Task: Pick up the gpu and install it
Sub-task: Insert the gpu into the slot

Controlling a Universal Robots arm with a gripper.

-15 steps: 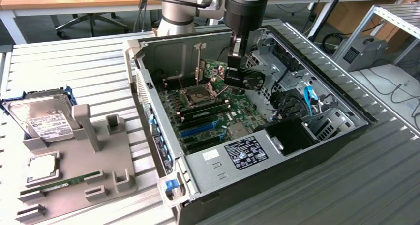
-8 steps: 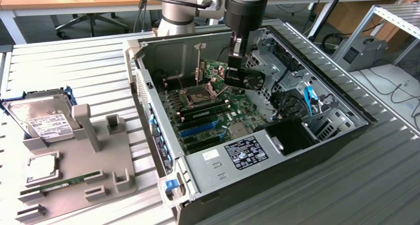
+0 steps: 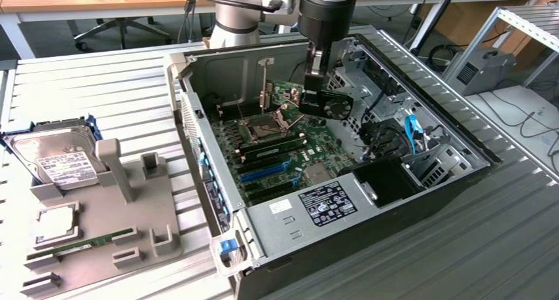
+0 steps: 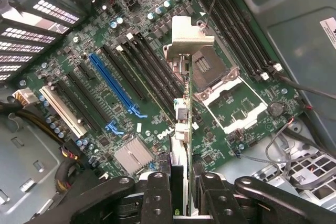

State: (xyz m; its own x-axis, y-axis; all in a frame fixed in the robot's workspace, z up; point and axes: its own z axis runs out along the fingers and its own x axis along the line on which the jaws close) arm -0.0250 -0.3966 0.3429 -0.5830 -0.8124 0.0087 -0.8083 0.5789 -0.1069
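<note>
The open case (image 3: 367, 241) holds the motherboard (image 3: 292, 141). The gpu (image 3: 336, 107) hangs on edge over the board, with the drive cage (image 3: 367, 84) close beside it. The gripper (image 3: 315, 102) has it clamped between its fingers (image 4: 157, 195).

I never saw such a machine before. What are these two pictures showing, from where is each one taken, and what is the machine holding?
It is a robot arm with a pincer at its end. One picture comes from a camera standing off the arm; the other from a camera on its wrist. On the table lies an open computer case. The pincer is shut on the gpu, a green card with a black fan, held above the motherboard. On the exterior view's left, a grey holder carries a hard drive and a memory stick.
</note>
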